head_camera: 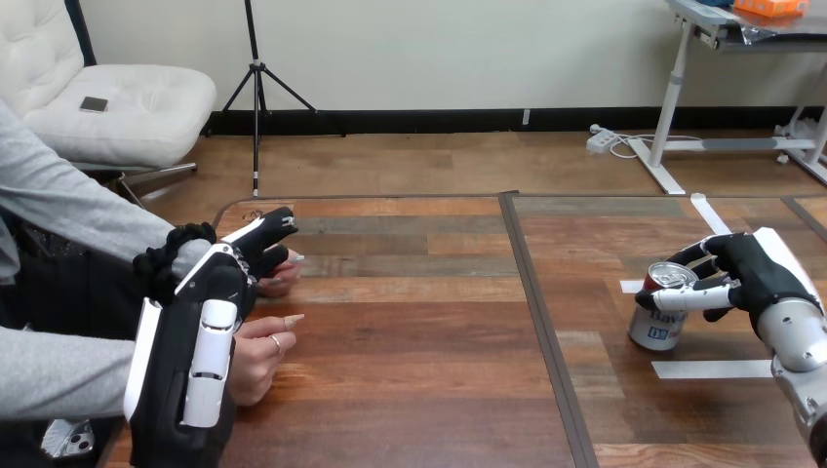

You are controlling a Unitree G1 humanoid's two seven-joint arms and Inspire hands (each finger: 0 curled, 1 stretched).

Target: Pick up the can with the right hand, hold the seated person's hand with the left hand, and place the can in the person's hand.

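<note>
Item 1: can (663, 317), upright on bench (419, 370), right side, beside tape strip (712, 369). My right hand (751, 273) clasps its top, lift pending, I judge. Item 2: my left hand (210, 322) over person's hands (258, 356), staged for support; grip state, cannot tell

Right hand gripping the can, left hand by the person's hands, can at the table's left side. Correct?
No: the head view shows the can at the right side of the table. The right hand does grip it, and the left hand is by the person's hands.
</note>
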